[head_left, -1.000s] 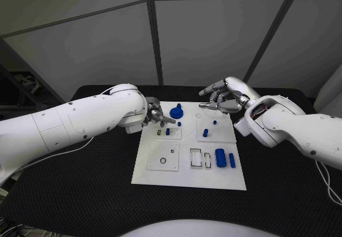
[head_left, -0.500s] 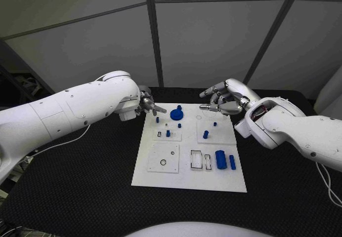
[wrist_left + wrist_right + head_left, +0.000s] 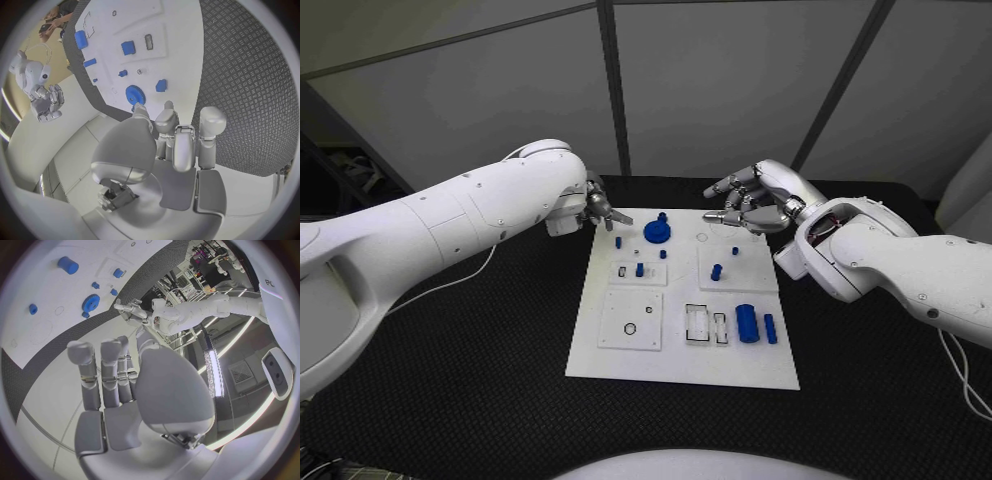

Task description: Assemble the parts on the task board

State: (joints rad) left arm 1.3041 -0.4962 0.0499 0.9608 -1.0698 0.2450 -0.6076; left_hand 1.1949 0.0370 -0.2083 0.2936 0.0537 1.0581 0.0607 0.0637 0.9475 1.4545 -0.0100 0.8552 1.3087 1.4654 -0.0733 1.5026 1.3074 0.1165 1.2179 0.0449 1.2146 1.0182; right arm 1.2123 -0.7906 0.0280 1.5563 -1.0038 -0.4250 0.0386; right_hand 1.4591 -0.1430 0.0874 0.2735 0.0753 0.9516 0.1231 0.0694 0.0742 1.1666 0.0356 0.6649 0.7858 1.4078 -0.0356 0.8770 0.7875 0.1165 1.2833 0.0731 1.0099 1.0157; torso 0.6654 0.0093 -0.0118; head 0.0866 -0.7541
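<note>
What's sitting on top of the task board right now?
On the task board: a blue gear at the far edge, small blue pegs mid-board, two blue cylinders near the right side. Both hands hover off it; nothing is covered.

Your right hand (image 3: 134,390) rises through the middle of the right wrist view, fingers (image 3: 83,370) straight, side by side and holding nothing. Beyond the fingertips you see the white task board (image 3: 56,315) carrying a round blue gear (image 3: 91,302), a blue cylinder (image 3: 67,264), and several small blue pieces (image 3: 117,273). Past the board's edge, your left hand (image 3: 130,309) hangs over the black table (image 3: 161,265), fingers apart
</note>
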